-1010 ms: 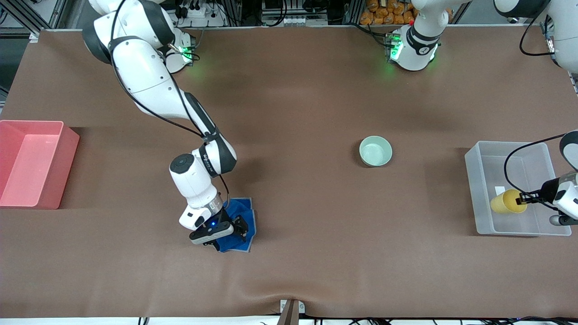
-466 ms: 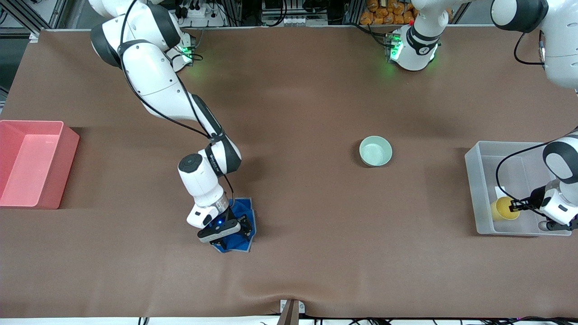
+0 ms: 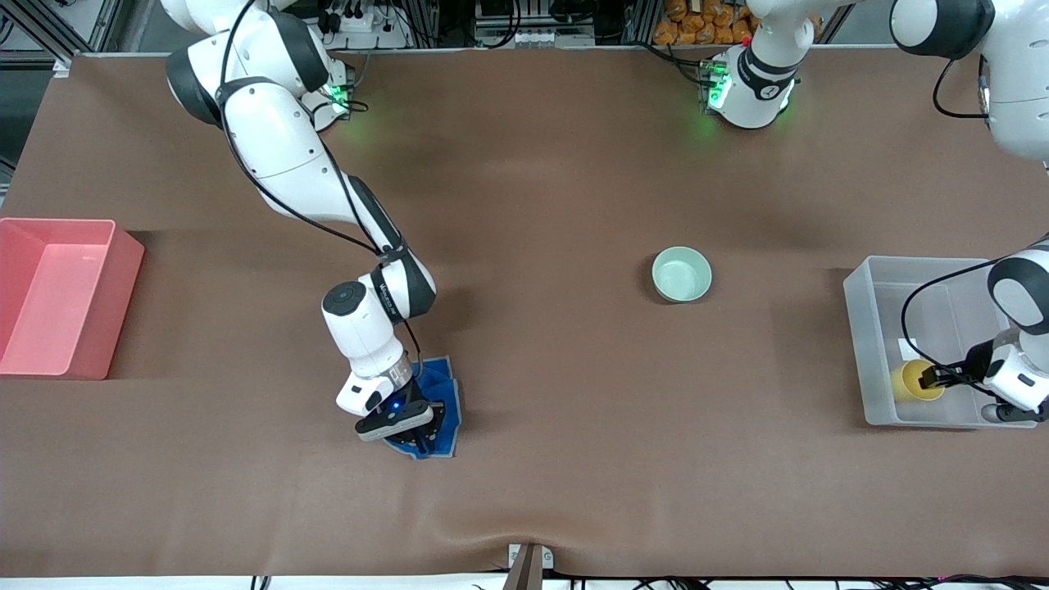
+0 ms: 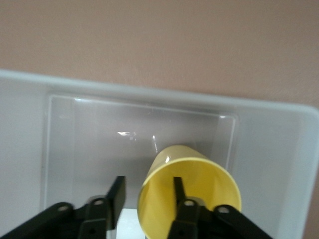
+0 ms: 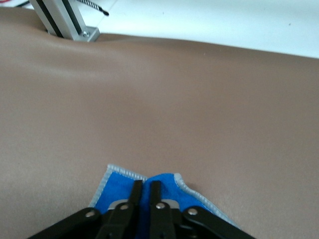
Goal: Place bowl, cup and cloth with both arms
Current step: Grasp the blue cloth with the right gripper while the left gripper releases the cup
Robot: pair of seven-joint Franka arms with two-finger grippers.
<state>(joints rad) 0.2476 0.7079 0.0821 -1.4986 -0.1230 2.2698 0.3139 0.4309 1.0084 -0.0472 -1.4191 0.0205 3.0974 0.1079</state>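
Note:
The yellow cup stands upright in the clear bin at the left arm's end of the table, its mouth toward my left gripper. That gripper is open: one finger is inside the cup, the other outside, and neither presses the wall. The blue cloth lies bunched on the table. My right gripper is down on it, shut on a fold. The mint-green bowl stands alone mid-table.
A pink bin stands at the right arm's end of the table. A white label lies on the clear bin's floor. A metal bracket sits at the table edge nearest the front camera.
The left gripper lowered the cup into the clear bin and its jaws parted off the cup's wall. The right gripper came down on the cloth and closed on a fold.

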